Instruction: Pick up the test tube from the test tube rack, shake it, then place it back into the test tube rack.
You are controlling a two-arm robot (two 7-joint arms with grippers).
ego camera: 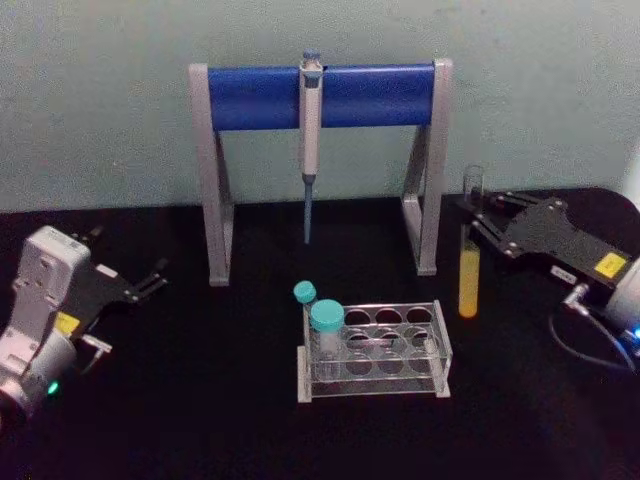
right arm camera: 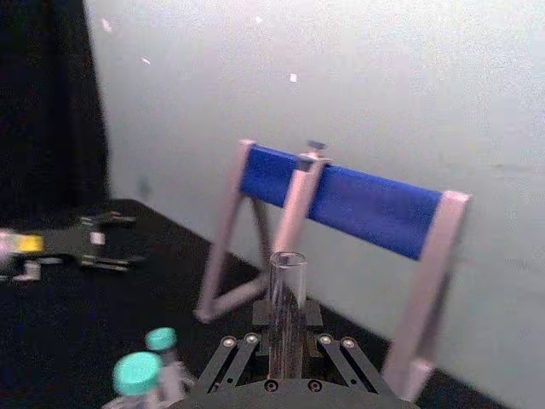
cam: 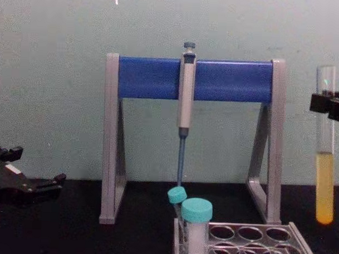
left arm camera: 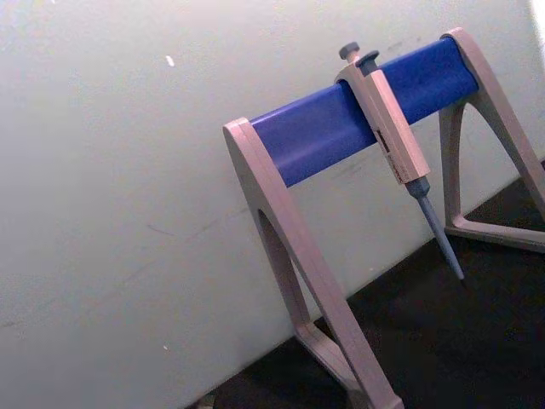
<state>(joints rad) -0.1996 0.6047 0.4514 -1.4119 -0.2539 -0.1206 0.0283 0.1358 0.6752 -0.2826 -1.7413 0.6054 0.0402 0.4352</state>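
Starting at the far left, the left gripper (ego camera: 130,258) sits low over the black table (ego camera: 200,420), well apart from everything else. Its two dark fingers are spread wide with nothing between them. A yellow sticker (ego camera: 66,322) on its grey body carries print too small to read, and a green light (ego camera: 50,387) glows lower on the wrist.

Next comes the pipette stand (ego camera: 330,95), two grey legs under a blue crossbar, standing at the back of the table before the pale wall (ego camera: 100,100). A grey-blue pipette (ego camera: 311,120) hangs from the middle of the bar, tip down. Any marking on its body is illegible, even in the close left wrist view.

In front of the stand lies the test tube rack (ego camera: 440,350), clear plastic with rows of round holes. Two teal-capped vials (ego camera: 326,318) stand at its left end.

Right of the rack and out of it, the test tube (ego camera: 468,250) hangs upright in the air, just right of the stand's right leg. Yellow liquid fills its lower part and its open mouth is on top. In the chest view its round bottom is a little higher than the rack's top edge.

The right gripper (ego camera: 472,218) reaches in from the right edge, its fingers pinching the tube's clear upper part, above the liquid. A second yellow sticker (ego camera: 610,265) on its black plate bears a dark mark that cannot be read
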